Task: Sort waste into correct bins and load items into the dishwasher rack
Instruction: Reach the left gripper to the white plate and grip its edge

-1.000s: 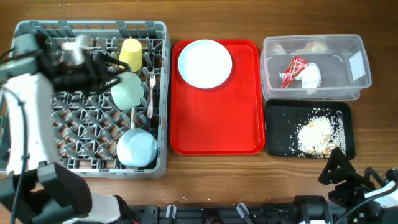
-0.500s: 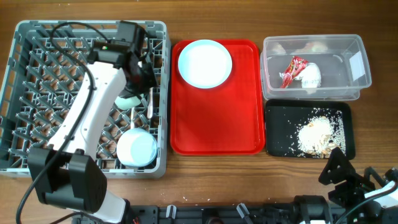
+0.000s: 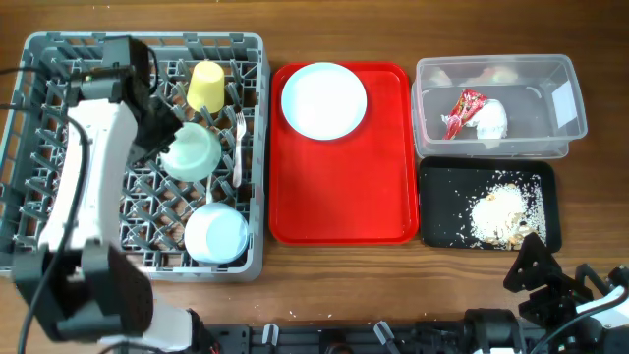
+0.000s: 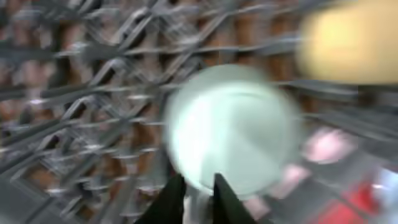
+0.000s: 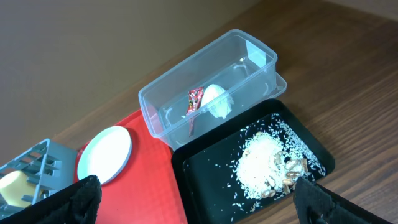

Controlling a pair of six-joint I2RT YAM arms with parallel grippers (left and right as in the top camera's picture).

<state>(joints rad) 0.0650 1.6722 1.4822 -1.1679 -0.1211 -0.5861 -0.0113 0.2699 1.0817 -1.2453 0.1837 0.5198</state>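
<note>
Overhead, the left gripper [image 3: 162, 133] is seen at the rim of the pale green bowl [image 3: 194, 153] inside the rack [image 3: 49, 231]. Only the left wrist view shows its fingers [image 4: 174, 199] close together, and blur leaves it untold whether anything is pinched. The right gripper [image 5: 196, 193] is shown spread wide by its own camera.

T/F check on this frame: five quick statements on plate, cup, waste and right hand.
1. The plate lies on the red tray. True.
2. The wrapper and napkin are in the tub. True.
3. The cup sits in the tub. False: it is in the rack.
4. The scraps lie on the red tray. False: they are on the black tray.
5. The right hand is open and empty. True.
</note>
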